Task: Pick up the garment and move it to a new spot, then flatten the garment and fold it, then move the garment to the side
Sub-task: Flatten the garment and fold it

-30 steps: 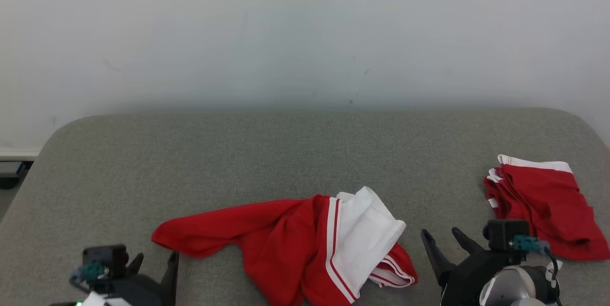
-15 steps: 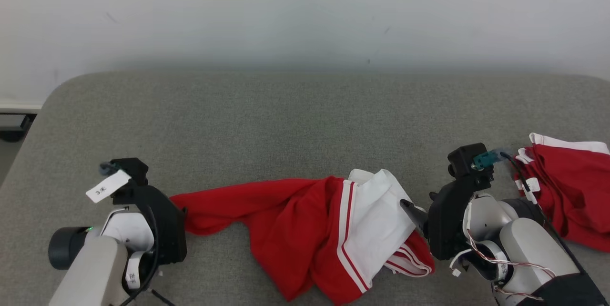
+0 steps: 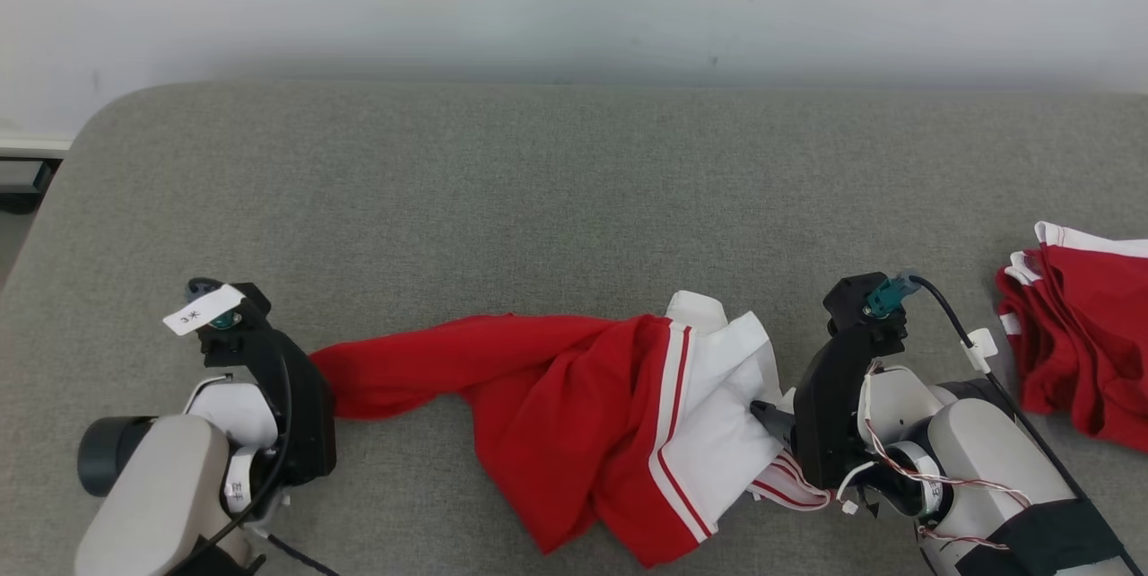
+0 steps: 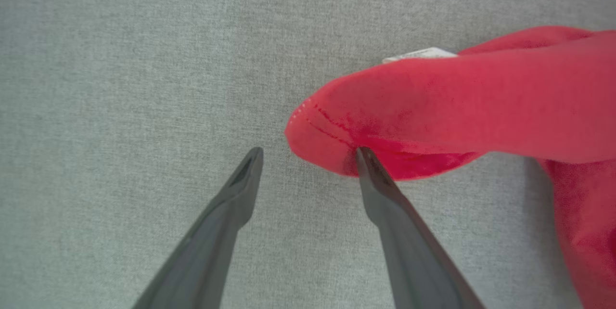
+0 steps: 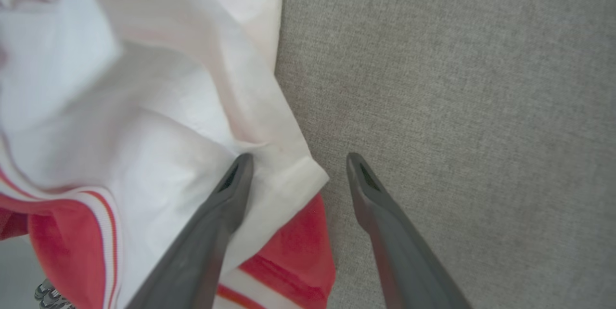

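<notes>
— Grey cloth is seen over the whole table (image 3: 574,163), with a pale wall (image 3: 574,2) behind it. What is found at the left end?

— The left gripper (image 4: 308,152) is found there, set low over the table, with a white paper tag (image 3: 204,309) fixed at its wrist. Its fingers (image 4: 226,212) are spread wide and nothing is gripped. In the left wrist view one tip is placed over bare grey cloth and the other at the edge of a rounded red cloth end.

— And where is the garment kept?

— The garment (image 3: 556,414) is laid crumpled on the near middle of the table, between the two grippers. A long red part is stretched toward the left gripper. A white panel edged with red and white stripes is bunched at the right end.

— How is the right gripper placed?

— The right gripper (image 5: 298,157) is tilted down at that white end. Its fingers (image 5: 385,222) are held apart too, with nothing clamped. In the right wrist view one finger is laid over the white cloth and the other over bare table, and a white corner is seen between the tips. Whether the cloth is pressed cannot be told.

— Is anything seen further right?

— A second red and white garment (image 3: 1076,352) is piled at the table's right edge, well apart from the first and cut off by the frame.
</notes>
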You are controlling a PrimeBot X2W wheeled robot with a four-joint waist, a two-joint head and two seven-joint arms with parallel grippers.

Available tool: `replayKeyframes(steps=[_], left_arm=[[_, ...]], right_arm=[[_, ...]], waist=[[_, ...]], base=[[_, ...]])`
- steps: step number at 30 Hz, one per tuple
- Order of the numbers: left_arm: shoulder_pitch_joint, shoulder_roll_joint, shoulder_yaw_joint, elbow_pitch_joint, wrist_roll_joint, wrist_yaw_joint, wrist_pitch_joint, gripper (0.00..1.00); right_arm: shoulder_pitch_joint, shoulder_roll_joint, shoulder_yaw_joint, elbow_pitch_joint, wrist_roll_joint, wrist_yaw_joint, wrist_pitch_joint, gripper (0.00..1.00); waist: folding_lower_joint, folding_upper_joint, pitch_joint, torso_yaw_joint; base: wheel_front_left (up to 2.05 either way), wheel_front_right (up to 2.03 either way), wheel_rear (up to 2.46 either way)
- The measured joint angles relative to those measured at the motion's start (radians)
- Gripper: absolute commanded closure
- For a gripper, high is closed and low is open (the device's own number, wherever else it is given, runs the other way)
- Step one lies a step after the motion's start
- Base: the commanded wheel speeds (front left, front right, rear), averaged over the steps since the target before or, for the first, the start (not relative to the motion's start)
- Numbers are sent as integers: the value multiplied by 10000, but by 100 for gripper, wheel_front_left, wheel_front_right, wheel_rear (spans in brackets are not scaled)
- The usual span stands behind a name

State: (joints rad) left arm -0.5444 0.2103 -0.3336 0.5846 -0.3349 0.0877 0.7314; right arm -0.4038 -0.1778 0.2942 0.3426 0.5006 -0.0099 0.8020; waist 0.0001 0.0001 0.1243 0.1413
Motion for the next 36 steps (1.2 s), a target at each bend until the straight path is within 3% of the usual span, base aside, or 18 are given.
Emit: replayKeyframes(steps=[6,7,8,10,11,13,15,19,25,32,36], left_arm=[[-444,25,52,196,-4,-42,-31,0],[-547,19,56,228,-19,-142,-35,0],[-654,6,73,270,-35,-180,-88,0],[-835,-35,73,407,-36,-215,-107,0],[-862,-52,59,453,-50,-293,-125,10],[-865,-92,40,539,-77,-368,-201,64],[-872,-104,25,569,-77,-395,-209,100],[-967,-161,-21,713,-75,-535,-405,100],[-1515,-259,96,713,54,-339,-1400,100],[-2363,-468,224,307,593,-144,-3428,100],[-2982,-525,263,-15,834,-69,-5097,100]], right_arm=[[1,2,-38,-59,52,-81,213,0],[0,-8,-50,-59,84,-82,255,15],[-1,-21,-61,-46,96,-86,267,38],[-4,-35,-65,-23,96,-90,336,68],[-4,-35,-61,-15,96,-90,343,100],[-4,-33,-56,-15,98,-88,387,100],[-4,-33,-58,-15,102,-88,418,100],[-5,-33,-98,-33,115,-90,410,100],[-376,-56,-686,-247,274,-232,-282,100],[-1365,-29,-1398,-779,274,-353,-1647,100],[-2148,-165,-1699,-1160,-77,-353,-3032,100]], waist=[[-1,0,205,-89],[-1,0,241,-95],[-1,0,276,-99],[0,1,315,-99],[0,0,323,-97],[-1,0,330,-95],[-1,0,332,-93],[-1,0,318,-84],[0,0,165,-29],[-1,0,-119,27],[-2,0,-360,-6]], base=[[0,0,0],[0,0,0],[0,0,0],[0,0,0],[0,0,0],[0,0,0],[0,0,0],[0,0,0],[0,0,0],[0,0,0],[0,0,0]])
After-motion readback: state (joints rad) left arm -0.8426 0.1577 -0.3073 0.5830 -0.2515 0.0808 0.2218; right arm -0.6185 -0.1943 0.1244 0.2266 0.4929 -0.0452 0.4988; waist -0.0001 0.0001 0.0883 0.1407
